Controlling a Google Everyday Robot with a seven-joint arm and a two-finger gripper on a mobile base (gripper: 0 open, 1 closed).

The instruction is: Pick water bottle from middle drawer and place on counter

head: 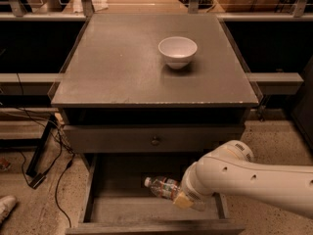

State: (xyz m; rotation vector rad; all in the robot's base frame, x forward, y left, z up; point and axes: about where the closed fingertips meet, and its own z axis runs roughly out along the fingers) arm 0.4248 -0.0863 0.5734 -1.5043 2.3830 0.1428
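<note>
The water bottle (160, 186) is held on its side in my gripper, above the floor of the open middle drawer (128, 209), white cap pointing left, its reddish label band next to my wrist. My gripper (183, 199) reaches down into the drawer at the bottle's right end, and the white arm (244, 180) covers part of it. The bottle's base shows past the gripper's fingers. The counter (117, 67) is the broad grey top of the cabinet above.
A white bowl (177, 51) stands on the counter, right of its middle. A closed drawer front with a round knob (155, 141) sits above the open drawer. Cables (46, 151) trail on the floor at the left. Shelving runs behind the cabinet.
</note>
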